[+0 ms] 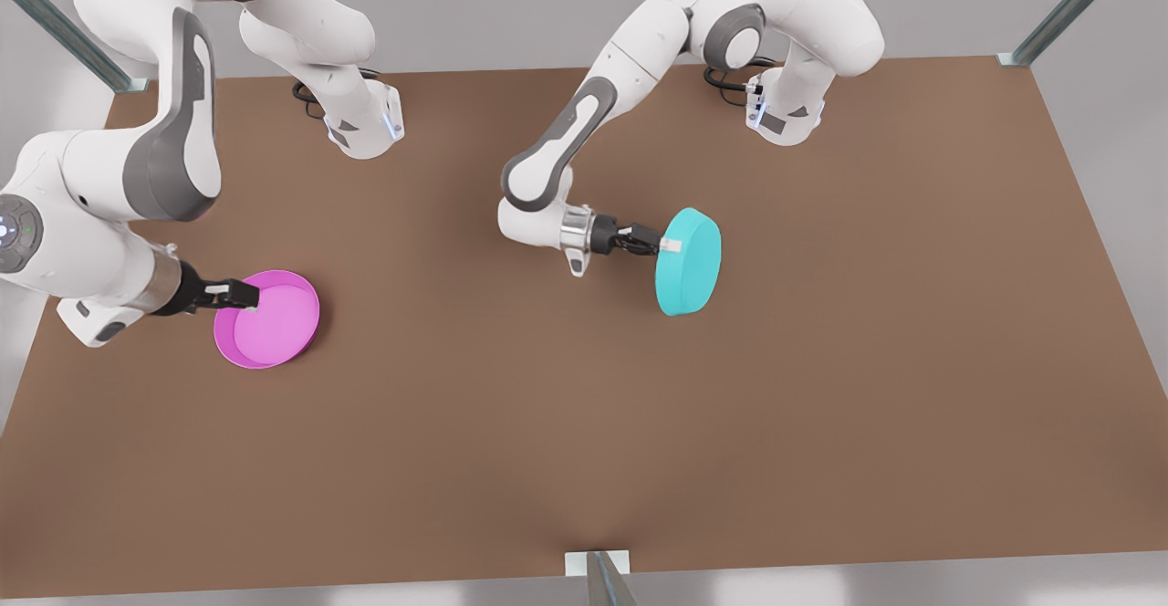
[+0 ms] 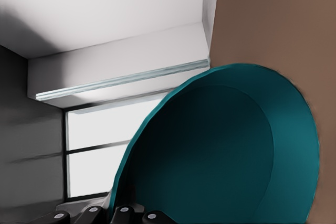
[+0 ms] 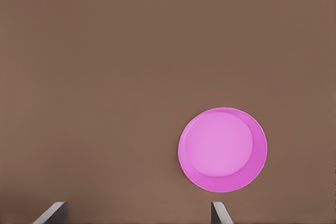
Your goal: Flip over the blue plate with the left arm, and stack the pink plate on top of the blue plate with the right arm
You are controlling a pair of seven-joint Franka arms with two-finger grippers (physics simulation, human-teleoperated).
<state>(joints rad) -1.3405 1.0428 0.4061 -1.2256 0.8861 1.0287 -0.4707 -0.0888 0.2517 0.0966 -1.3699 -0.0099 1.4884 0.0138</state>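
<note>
The blue plate (image 1: 689, 264) is off the brown table (image 1: 584, 442), tipped up on its edge near the middle. My left gripper (image 1: 666, 244) is shut on its rim from the front view's left. In the left wrist view the blue plate's (image 2: 220, 156) hollow side faces the camera. The pink plate (image 1: 269, 318) lies flat, hollow side up, at the front view's left. My right gripper (image 1: 242, 296) hangs over the table beside it, apart from it. In the right wrist view the pink plate (image 3: 222, 149) lies well below the open right gripper (image 3: 136, 213), off to one side.
Both arm bases (image 1: 365, 122) (image 1: 785, 113) stand at the table's far edge. Metal frame posts rise at the far corners (image 1: 1017, 58), and a bracket (image 1: 598, 565) sits on the near edge. Bare tabletop lies between the two plates and in front of them.
</note>
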